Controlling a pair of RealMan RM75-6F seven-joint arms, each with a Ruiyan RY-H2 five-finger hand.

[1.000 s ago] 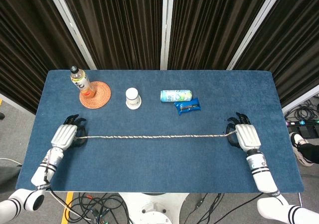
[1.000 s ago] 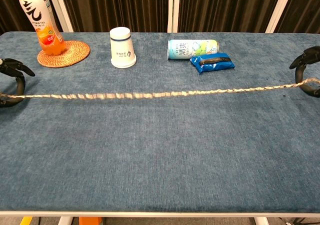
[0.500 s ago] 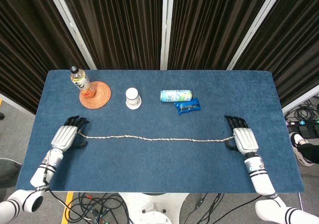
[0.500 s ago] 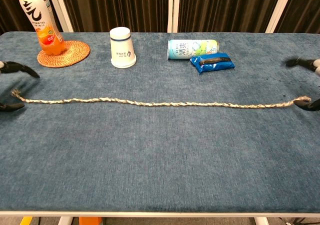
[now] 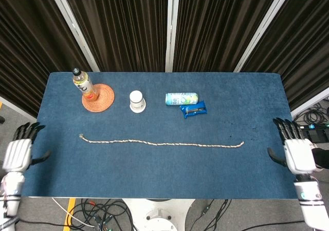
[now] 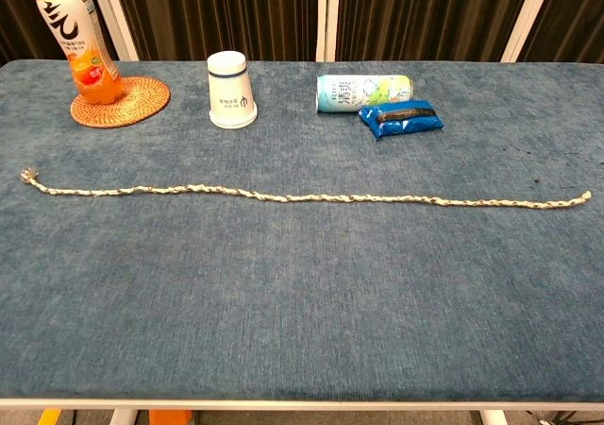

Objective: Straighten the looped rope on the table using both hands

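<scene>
Rope [image 5: 162, 142] stretched nearly straight across the blue table [image 5: 164, 169], left end near the coaster side, right end toward the table's right edge. Well apart from both hands. Left hand [image 5: 18, 151] off the table's left edge, fingers [image 5: 26, 131] spread, holding nothing. Right hand [image 5: 297, 151] off the right edge, fingers [image 5: 285, 128] likewise spread and empty. Neither hand visible in the chest view.

Half a second ago, both hands at the rope's ends on the table; now drawn back past the edges, rope released and lying flat in much the same line.

Behind the rope: orange drink bottle [image 6: 74, 38] with large Japanese characters on its label, standing on a woven coaster [image 6: 121, 101]; white paper cup [image 6: 231, 90] upside down with a small dark logo; pale can [image 6: 364, 93] on its side, print too small to read; blue snack packet [image 6: 401, 118] touching the can.
</scene>
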